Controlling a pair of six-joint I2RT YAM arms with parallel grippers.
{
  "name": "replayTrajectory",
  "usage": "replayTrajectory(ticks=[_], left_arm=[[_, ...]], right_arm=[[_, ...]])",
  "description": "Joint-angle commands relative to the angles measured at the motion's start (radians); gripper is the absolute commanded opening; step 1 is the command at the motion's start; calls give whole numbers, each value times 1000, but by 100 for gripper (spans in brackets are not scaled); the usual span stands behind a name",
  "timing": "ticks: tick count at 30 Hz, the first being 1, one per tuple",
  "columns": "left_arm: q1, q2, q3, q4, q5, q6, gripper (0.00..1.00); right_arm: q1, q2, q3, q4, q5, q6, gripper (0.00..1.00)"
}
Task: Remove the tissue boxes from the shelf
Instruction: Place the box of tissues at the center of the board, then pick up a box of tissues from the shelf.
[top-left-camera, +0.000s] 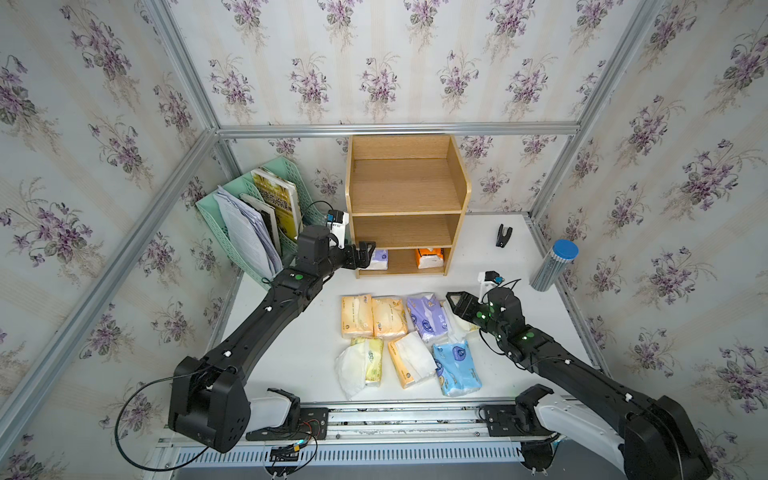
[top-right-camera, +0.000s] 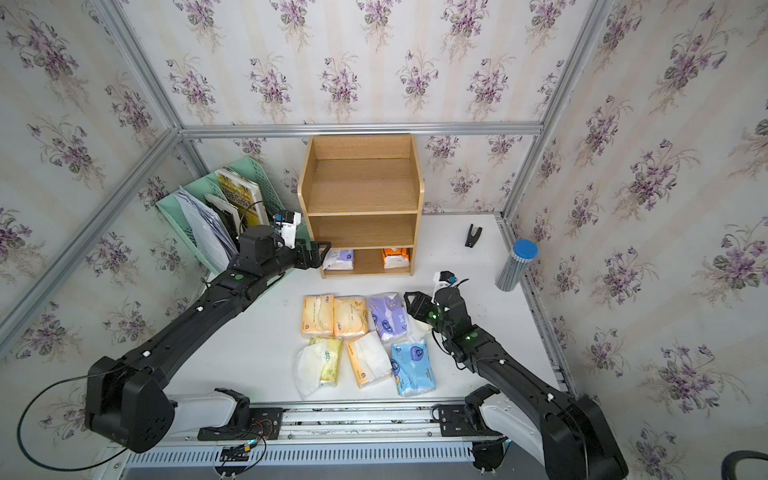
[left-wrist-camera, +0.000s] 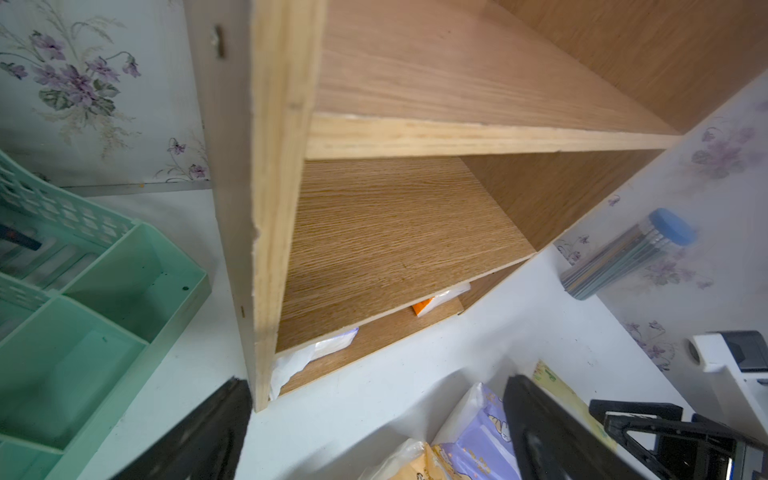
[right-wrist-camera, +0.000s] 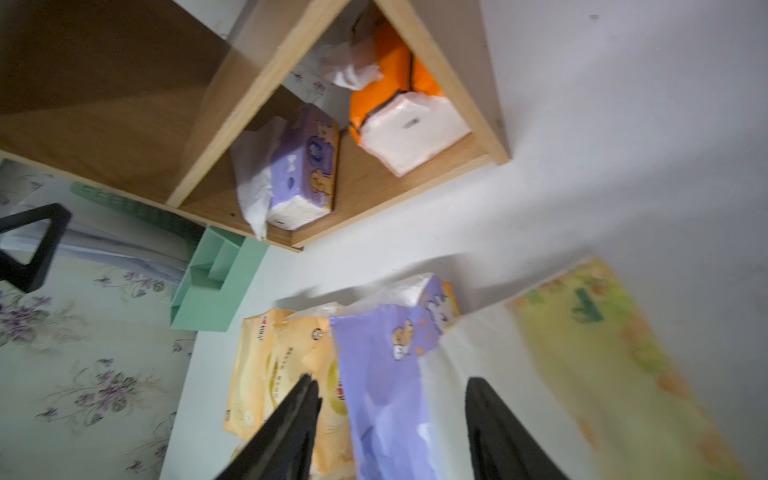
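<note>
Two tissue packs sit on the shelf (top-left-camera: 405, 187), operator, both in its bottom tier. The purple pack (top-left-camera: 380, 259) is at the left end with white tissue spilling out, and the bright orange pack (top-left-camera: 430, 257) is at the right end. The shelf stands at the middle of the table's (top-left-camera: 291, 357) back edge.

Your left gripper (top-left-camera: 365, 254) is right at the shelf's front left corner, well above that bottom tier. It's well above the purple pack and apart from it. In its wrist view the fingers (left-wrist-camera: 199, 436) are spread wide and empty.

Your right gripper (top-left-camera: 454, 300) hangs over the packs in the middle of the table. In its wrist view the jaws stand apart, holding nothing, above a second purple pack (right-wrist-camera: 386, 374), with a yellow-green pack (right-wrist-camera: 602, 353) just beside it. That picture is blurred, so I can't tell you about finer contact.

The rest show in both top views. One pale orange pack (top-left-camera: 356, 316) touches a second pale orange pack (top-left-camera: 388, 318), to the left of the second purple pack. Nearer the front edge lie a yellow pack (top-left-camera: 372, 359), a torn-open pale orange pack (top-left-camera: 409, 359) showing white tissue, and a light blue pack (top-left-camera: 457, 368).

At the back left corner a mint green file rack (top-left-camera: 220, 239) holds white papers (top-left-camera: 245, 224) and a yellow book (top-left-camera: 278, 195). A black clip (top-left-camera: 504, 235) lies near the back right corner, and a blue-capped tube (top-left-camera: 555, 266) stands at the right edge.
</note>
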Motion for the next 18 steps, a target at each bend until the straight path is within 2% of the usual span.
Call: replayTrajectory(ticks=[1, 10, 13, 16, 18], left_arm=[[-16, -6, -2, 92, 33, -1, 99], [-72, -56, -31, 112, 6, 20, 99], [-78, -105, -49, 74, -73, 37, 99], [-76, -162, -90, 64, -199, 61, 99], [-58, -173, -108, 79, -225, 84, 99]], right_arm=[[69, 71, 53, 102, 59, 36, 61], [128, 319, 149, 369, 59, 134, 60], [152, 400, 195, 434, 85, 160, 60], [183, 482, 228, 515, 131, 182, 60], [197, 547, 262, 561, 136, 200, 59]])
